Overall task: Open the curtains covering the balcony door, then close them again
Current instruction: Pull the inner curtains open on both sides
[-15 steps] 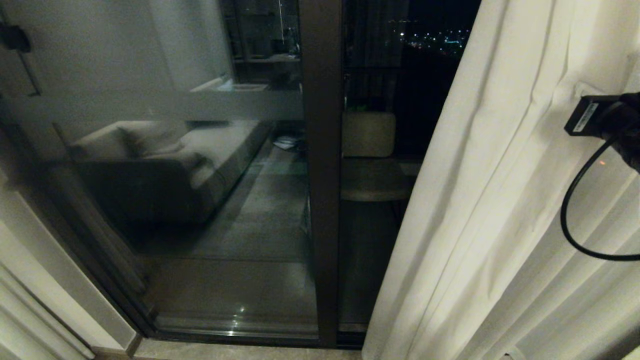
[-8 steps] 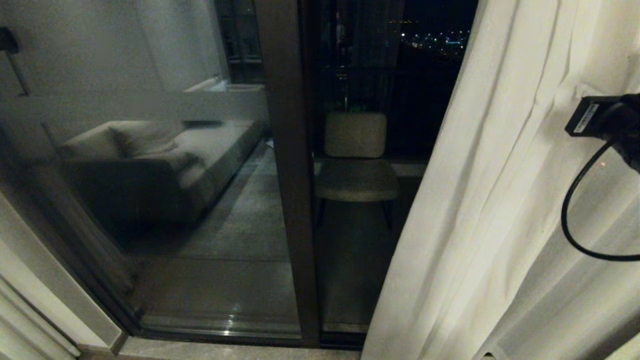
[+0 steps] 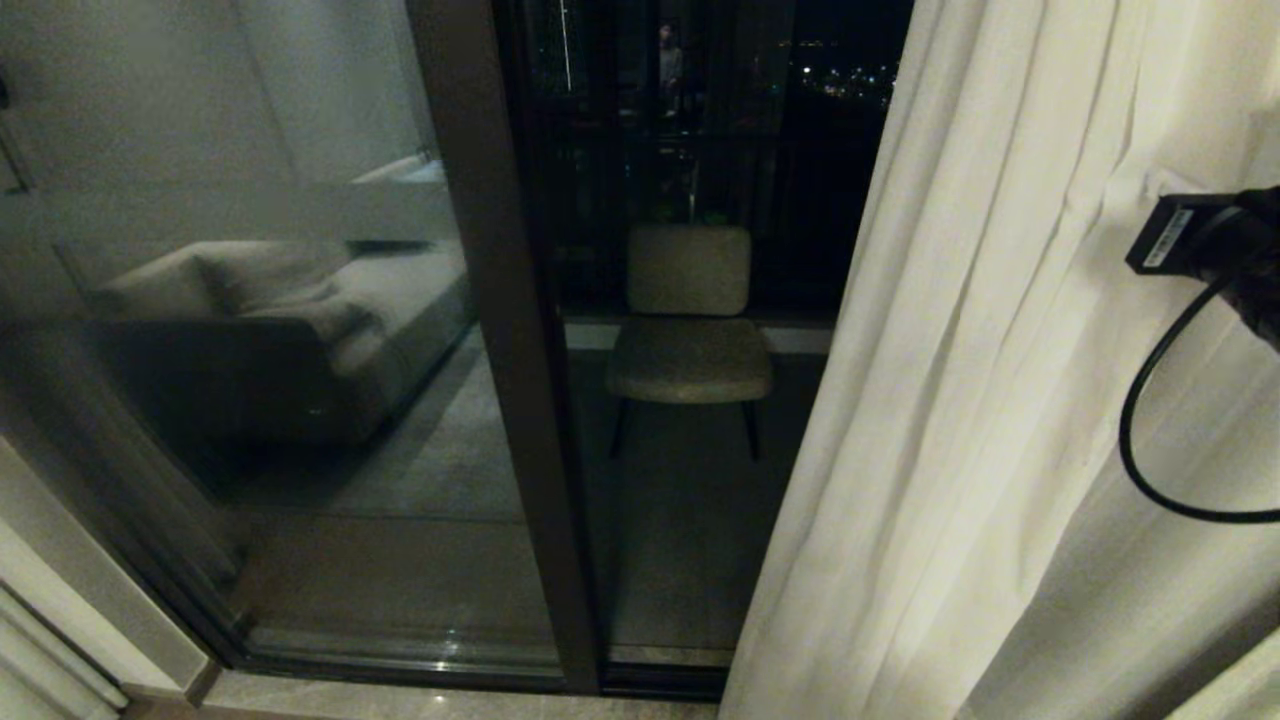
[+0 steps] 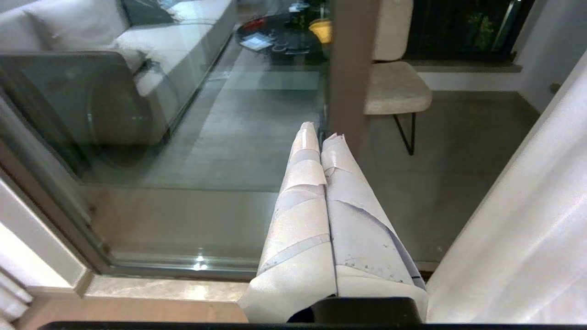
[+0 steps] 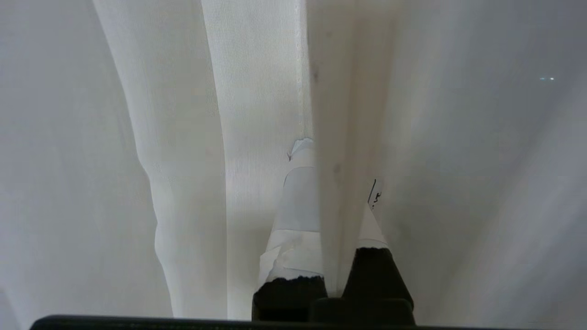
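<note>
Curtain (image 3: 960,400): hanging at the right of the head view, cream, softly pleated, bunched toward the right with its free edge running down beside the exposed glass.
Right gripper (image 5: 328,183): buried in that curtain, taped fingers (image 5: 298,215) clamped on a vertical fold running straight up between them; fabric on every side in the right wrist view.
Grip detail: one finger fully showing on one side of the fold, the other mostly covered, only its dark base and a sliver of tape showing.
Right arm in head view: just the black wrist block (image 3: 1180,235) and a looping black cable (image 3: 1135,430) at the right edge, pressed up against the curtain; fingertips hidden behind cloth there.
Balcony door (image 3: 500,400): uncovered across the left and centre, dark frame upright in the middle, frosted band over the left pane.
Glass at left: reflecting a sofa (image 3: 250,330) and pale floor.
Beyond the glass: a beige chair (image 3: 690,330) on thin dark legs on the balcony, city lights far behind.
Left gripper (image 4: 323,137): low in front of the door, taped fingers pressed together on nothing, tips pointing at the frame upright, clear of the curtain beside it.
Second curtain strip (image 3: 40,660): a sliver of pale fabric at the lower left corner, next to the cream wall strip (image 3: 90,580).
Floor (image 3: 450,705): pale threshold at the foot of the door.
</note>
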Controlling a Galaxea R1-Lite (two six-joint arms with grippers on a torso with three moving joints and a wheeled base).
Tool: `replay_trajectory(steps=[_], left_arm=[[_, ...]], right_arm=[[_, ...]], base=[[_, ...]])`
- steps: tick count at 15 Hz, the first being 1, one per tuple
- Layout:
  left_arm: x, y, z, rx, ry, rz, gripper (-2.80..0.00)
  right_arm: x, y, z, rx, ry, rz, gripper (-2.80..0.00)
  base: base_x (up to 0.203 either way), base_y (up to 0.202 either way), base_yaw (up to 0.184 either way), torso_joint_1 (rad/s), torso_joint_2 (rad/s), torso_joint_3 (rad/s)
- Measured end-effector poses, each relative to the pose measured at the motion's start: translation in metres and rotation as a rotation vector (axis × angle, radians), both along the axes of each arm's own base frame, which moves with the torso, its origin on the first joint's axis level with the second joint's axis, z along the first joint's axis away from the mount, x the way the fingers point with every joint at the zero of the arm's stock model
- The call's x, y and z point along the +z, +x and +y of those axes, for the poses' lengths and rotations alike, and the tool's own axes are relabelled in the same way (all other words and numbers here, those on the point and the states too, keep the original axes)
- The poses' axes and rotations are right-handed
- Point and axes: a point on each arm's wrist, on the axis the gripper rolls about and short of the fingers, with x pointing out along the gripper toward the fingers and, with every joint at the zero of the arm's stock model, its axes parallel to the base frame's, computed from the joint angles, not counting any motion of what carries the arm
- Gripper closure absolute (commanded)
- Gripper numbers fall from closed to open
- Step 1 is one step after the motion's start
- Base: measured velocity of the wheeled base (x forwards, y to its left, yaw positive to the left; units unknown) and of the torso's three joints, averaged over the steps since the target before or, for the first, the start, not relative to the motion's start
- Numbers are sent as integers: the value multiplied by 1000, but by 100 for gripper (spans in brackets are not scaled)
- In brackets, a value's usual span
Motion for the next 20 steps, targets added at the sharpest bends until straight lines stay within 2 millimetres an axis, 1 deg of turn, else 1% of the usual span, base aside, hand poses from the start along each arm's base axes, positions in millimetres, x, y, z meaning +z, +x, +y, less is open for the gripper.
replay_trajectory(steps=[20], left_arm=[[0,0,0,2,-5,0,0]], right_arm=[[-3,0,0,0,-2,10,0]], base=[[0,-190,0,2,2,2]])
